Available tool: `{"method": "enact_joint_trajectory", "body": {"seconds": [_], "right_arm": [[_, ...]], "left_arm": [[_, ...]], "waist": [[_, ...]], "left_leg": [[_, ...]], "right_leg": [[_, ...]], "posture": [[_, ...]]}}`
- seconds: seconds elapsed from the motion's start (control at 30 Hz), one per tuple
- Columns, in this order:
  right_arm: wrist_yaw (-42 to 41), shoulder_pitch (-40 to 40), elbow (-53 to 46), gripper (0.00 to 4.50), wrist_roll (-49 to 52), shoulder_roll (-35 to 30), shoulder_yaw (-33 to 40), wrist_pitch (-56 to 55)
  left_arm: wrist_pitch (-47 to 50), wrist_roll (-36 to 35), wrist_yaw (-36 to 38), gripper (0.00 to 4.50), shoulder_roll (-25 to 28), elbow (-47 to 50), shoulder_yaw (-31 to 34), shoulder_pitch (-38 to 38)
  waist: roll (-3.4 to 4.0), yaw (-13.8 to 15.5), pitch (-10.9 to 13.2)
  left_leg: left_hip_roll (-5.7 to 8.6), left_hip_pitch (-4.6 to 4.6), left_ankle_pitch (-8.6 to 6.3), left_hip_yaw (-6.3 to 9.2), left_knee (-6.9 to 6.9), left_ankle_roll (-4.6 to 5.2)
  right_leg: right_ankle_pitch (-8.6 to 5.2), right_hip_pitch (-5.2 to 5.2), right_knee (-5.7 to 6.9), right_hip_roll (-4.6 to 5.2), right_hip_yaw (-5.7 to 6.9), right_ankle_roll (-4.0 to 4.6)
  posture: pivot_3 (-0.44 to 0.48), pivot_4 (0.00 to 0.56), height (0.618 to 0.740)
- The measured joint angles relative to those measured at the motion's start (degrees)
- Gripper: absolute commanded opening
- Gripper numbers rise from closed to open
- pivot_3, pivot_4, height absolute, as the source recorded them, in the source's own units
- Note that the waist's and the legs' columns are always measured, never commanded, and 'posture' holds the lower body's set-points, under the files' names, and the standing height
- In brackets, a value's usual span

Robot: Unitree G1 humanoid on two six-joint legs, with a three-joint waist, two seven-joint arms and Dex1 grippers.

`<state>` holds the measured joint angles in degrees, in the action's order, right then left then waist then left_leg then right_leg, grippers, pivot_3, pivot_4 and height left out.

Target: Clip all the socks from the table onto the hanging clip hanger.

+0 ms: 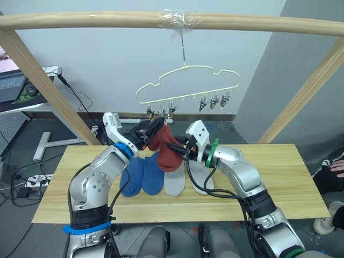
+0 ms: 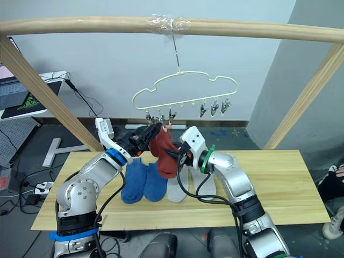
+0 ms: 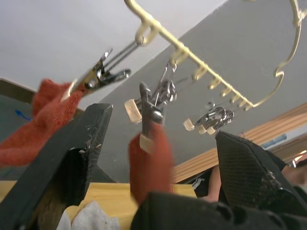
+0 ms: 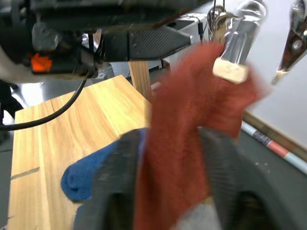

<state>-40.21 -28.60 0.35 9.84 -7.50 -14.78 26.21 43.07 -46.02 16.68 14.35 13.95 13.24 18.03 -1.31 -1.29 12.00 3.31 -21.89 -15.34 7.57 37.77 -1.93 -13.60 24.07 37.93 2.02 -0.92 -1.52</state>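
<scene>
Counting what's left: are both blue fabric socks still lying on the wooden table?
Yes, both blue socks lie side by side on the table.

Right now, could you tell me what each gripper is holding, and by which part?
The right gripper is opening around the lower body of a rust red sock, its top already held in a clip. The left gripper stands open at the clip hanger, holding nothing.

The clip hanger (image 1: pixel 187 86) is pale yellow-green with grey metal clips. Just below its left clips hangs a rust red sock (image 1: pixel 165 150). Under it, on the light wooden table (image 1: pixel 279 177), lie two blue socks (image 1: pixel 142 174) and two light grey socks (image 1: pixel 183 180).
</scene>
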Motion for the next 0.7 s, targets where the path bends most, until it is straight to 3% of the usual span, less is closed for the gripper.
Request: {"method": "enact_joint_trajectory", "body": {"seconds": [0.17, 0.53, 0.7], "right_arm": [[-0.35, 0.34, -0.2, 4.48, 0.46, -1.89, 0.04, 0.63], [-0.35, 2.49, -1.63, 4.48, 0.4, -7.47, 1.78, -0.44], [-0.58, 2.63, -5.59, 4.5, 1.4, -10.37, 4.52, 0.09]], "left_arm": [[-0.96, 2.1, 1.4, 3.99, 0.94, 1.01, -2.38, -1.47], [-8.74, 12.96, 3.71, 3.99, 1.81, 2.35, -10.9, -1.97], [-18.39, 23.26, 2.98, 2.85, 0.43, -1.48, -15.76, 1.01]], "waist": [[0.06, 0.04, 0.08], [0.13, 0.62, 0.15], [0.15, 1.3, 0.2]], "left_leg": [[0.0, 0.0, -0.04, -0.01, 0.0, 0.08], [-0.02, -0.04, -0.05, -0.03, -0.03, 0.09], [0.02, -0.12, -0.04, -0.02, -0.03, 0.08]], "right_leg": [[-0.01, 0.0, 0.0, 0.0, 0.0, 0.0], [-0.02, 0.0, -0.09, 0.0, -0.01, -0.01], [-0.02, -0.01, -0.22, 0.03, 0.0, -0.01]], "posture": [[0.051, 0.213, 0.74], [0.037, 0.209, 0.74], [0.029, 0.208, 0.74]]}}
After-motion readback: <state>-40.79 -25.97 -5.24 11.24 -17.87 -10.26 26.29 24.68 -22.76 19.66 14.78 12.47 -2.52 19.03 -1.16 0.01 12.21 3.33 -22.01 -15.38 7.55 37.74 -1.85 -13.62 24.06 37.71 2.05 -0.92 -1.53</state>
